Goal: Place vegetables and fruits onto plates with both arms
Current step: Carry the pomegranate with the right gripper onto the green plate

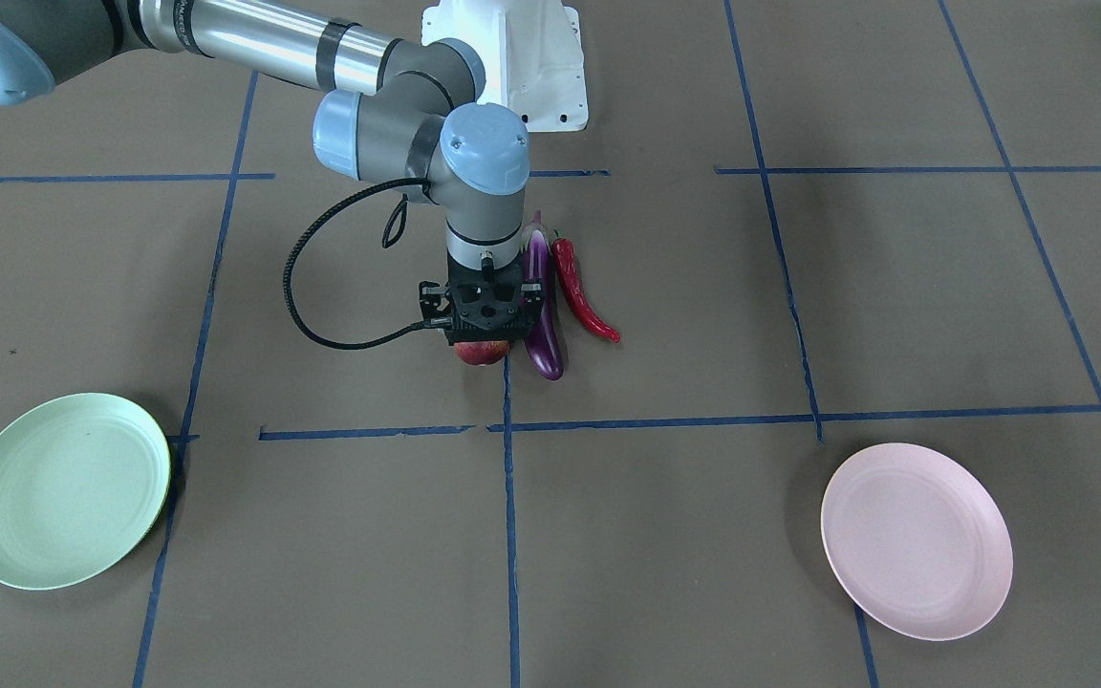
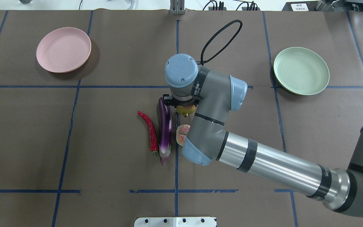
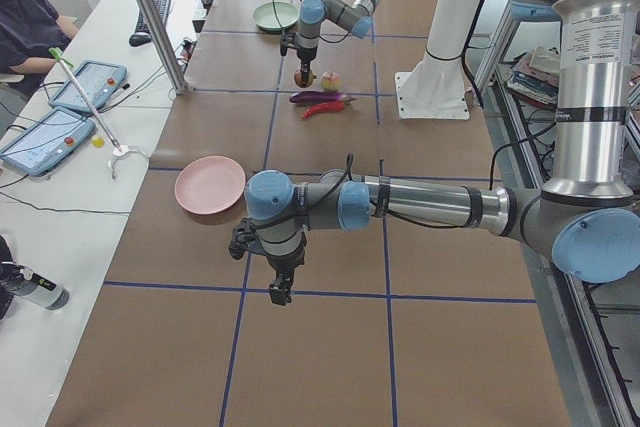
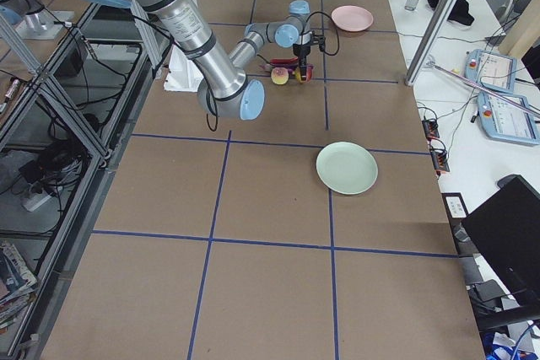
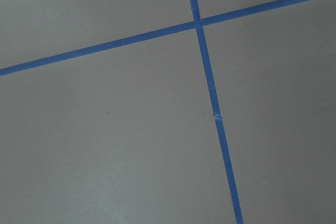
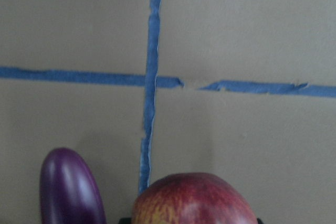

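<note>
My right gripper (image 1: pixel 484 330) points straight down over the dark-red mottled fruit (image 1: pixel 481 352), its fingers against the fruit's sides. The fruit fills the bottom of the right wrist view (image 6: pixel 194 200). Just beside it lie the purple eggplant (image 1: pixel 543 315) and the red chili (image 1: pixel 582 291). The pink-and-green peach (image 2: pixel 183 134) sits behind the fruit, partly hidden by my right forearm. The mint green plate (image 1: pixel 63 489) and the pink plate (image 1: pixel 916 540) are both bare. My left gripper (image 3: pixel 283 287) hangs over bare table near the pink plate; I cannot tell if it is open.
The white base block (image 1: pixel 522 57) stands at the robot's side of the table. A black cable loop (image 1: pixel 321 287) hangs off my right wrist. Blue tape lines (image 1: pixel 509 535) cross the brown table. An operator sits beyond the table's far edge in the left side view.
</note>
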